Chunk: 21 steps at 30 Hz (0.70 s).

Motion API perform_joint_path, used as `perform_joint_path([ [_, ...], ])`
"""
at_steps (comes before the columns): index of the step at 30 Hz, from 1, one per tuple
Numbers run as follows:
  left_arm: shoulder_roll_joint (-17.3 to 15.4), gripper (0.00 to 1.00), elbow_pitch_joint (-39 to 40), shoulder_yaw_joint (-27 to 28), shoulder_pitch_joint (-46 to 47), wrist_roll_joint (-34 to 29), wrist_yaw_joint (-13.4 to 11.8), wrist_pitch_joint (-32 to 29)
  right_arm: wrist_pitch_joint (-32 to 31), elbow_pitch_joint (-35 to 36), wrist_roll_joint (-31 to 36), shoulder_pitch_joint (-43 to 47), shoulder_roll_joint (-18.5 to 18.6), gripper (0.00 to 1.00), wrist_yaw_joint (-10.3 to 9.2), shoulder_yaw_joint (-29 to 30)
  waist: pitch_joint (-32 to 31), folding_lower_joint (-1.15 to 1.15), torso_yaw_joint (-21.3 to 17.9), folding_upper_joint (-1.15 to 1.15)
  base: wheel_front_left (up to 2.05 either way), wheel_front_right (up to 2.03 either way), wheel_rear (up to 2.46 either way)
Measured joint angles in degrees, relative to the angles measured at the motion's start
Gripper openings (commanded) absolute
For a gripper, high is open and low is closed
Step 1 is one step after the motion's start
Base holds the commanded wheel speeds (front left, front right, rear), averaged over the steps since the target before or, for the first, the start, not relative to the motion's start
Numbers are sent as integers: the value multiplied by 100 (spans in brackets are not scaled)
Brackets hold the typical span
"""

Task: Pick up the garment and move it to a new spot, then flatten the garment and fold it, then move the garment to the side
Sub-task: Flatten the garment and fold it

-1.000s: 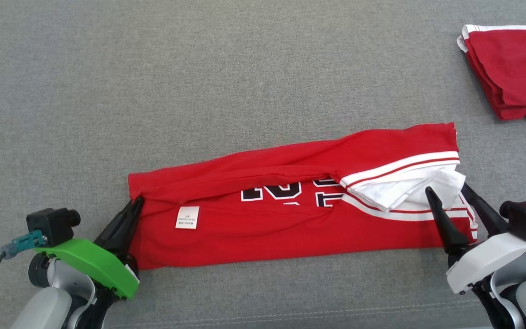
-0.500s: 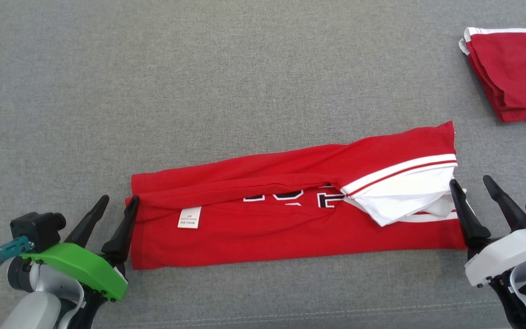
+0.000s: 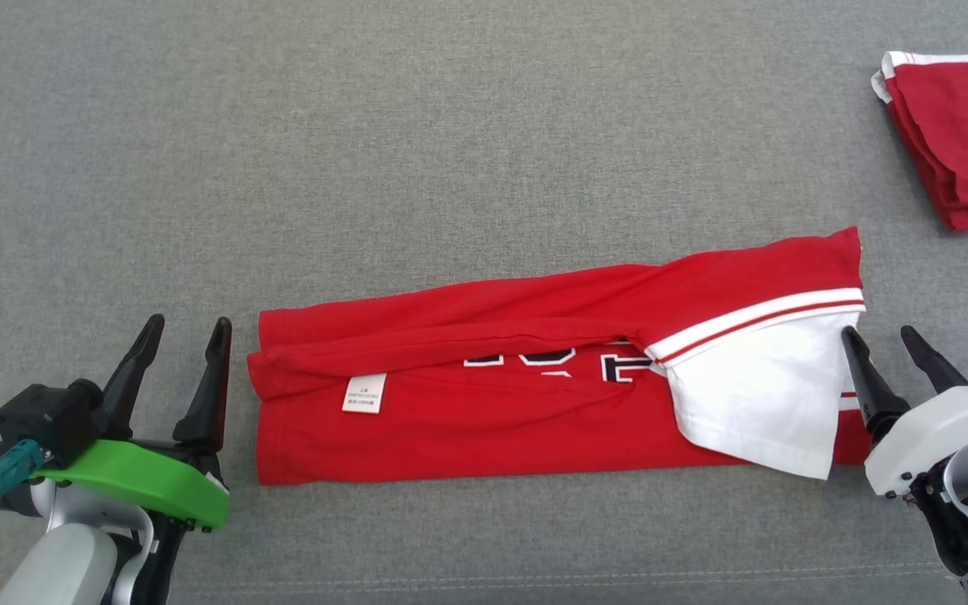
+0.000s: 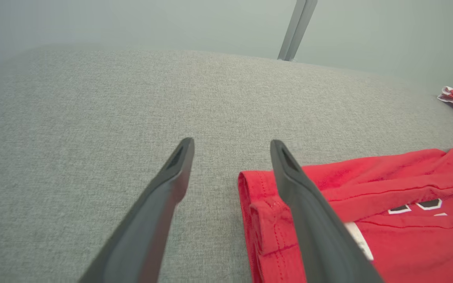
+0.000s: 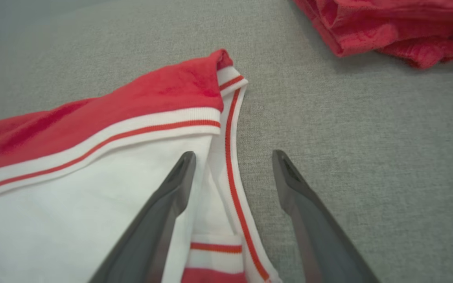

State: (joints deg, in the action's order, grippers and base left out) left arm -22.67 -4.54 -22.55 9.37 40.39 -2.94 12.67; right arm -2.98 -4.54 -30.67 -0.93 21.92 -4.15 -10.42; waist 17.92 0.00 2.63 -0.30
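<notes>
Red garment [image 3: 484, 420], folded into a long strip, lies on grey cloth [image 3: 450, 168]. The left gripper [image 3: 188, 321], jaws apart, stands just beside its hem end; the right gripper [image 3: 877, 331], jaws likewise apart, at its white-sleeved end.

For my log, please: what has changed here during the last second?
The left hand let go of the red garment at its left end and drew back, open; the right hand, already open, is still beside the white sleeve. The sleeve dropped flat. The garment stays folded lengthwise.
</notes>
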Motion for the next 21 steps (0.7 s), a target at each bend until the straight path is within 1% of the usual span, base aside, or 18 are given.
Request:
perform_joint_path([
  [2, 43, 100, -7, 12, -4, -7, -60, 8, -122, -170, -55, -32, -26, 100, 0, -37, 8, 0, 60, 0, 0, 0, 0],
  [4, 114, 100, -12, 33, -10, -5, -70, 38, -222, -344, -105, -70, -66, 100, 0, -86, 14, 0, 125, 0, 0, 0, 0],
  [6, 214, 100, -18, 58, -14, 3, -118, 57, -343, -508, -247, -136, -166, 100, 5, -119, 16, 0, 191, 0, 0, 0, 0],
  [8, 243, 100, -16, 62, -20, 3, -119, 58, -466, -642, -467, -198, -241, 99, 7, -80, 13, 0, 256, 0, 0, 0, 0],
  [9, 255, 100, -16, 66, -20, 3, -119, 59, -533, -690, -590, -228, -249, 70, 10, -55, 11, 0, 288, 0, 0, 0, 0],
  [10, 292, 100, -21, 91, -24, 3, -120, 94, -656, -766, -849, -261, -274, 0, 75, 46, 1, 0, 346, 0, 0, 0, 0],
  [12, 343, 100, -23, 148, -29, 8, -129, 107, -725, -834, -1037, -303, -265, 0, 138, 157, -21, 0, 393, 0, 0, 0, 0],
  [17, 365, 100, -29, 369, -114, 25, -187, 126, -960, -866, -1753, -354, -436, 0, 323, 512, -114, 0, 424, 0, 0, 0, 0],
  [19, 365, 100, -27, 409, -191, 26, -210, 126, -1027, -842, -1974, -350, -420, 0, 355, 720, -146, 0, 409, 0, 0, 0, 0],
  [21, 372, 100, -20, 431, -243, 37, -213, 127, -1029, -769, -2169, -326, -325, 0, 360, 1015, -175, 0, 382, 0, 0, 0, 0],
])
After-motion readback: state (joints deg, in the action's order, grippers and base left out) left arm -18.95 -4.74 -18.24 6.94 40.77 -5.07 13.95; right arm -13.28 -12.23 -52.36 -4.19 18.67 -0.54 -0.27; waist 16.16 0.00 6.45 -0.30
